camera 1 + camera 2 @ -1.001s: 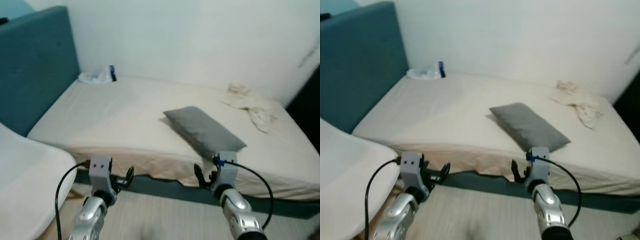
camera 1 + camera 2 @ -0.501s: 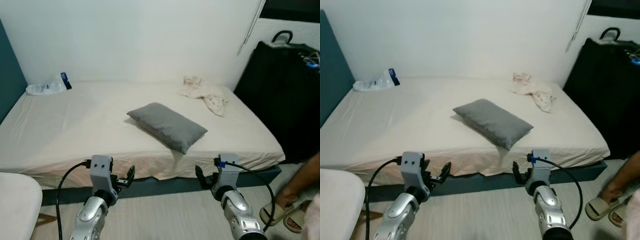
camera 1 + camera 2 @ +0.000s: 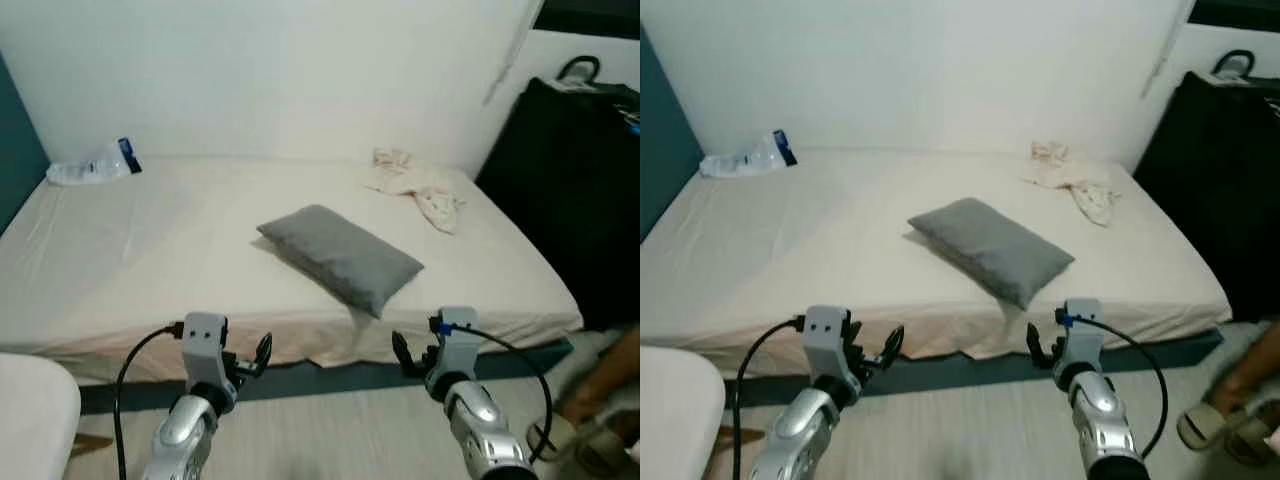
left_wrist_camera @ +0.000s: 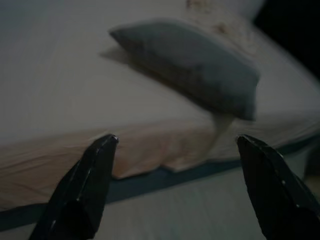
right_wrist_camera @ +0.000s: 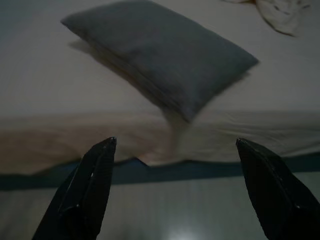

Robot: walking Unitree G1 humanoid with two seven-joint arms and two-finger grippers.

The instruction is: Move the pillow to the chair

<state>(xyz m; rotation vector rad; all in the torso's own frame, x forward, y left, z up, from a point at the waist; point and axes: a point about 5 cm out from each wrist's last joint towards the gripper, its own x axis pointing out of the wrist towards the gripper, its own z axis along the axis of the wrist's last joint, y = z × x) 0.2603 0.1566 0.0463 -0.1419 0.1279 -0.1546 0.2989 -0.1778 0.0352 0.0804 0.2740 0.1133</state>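
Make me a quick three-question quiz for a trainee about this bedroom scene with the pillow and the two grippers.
1. True or false: the pillow lies on the bed, held by neither gripper.
2. Which lies nearest the pillow? A) plastic bag B) crumpled cloth C) black case
3. Fill in: the left gripper and right gripper both have their fingers ____.

Key
1. True; both grippers hang short of the bed's edge.
2. B
3. open

Cream-sheeted bed (image 3: 120,260) against white wall (image 3: 280,70), pale floor (image 3: 330,430).
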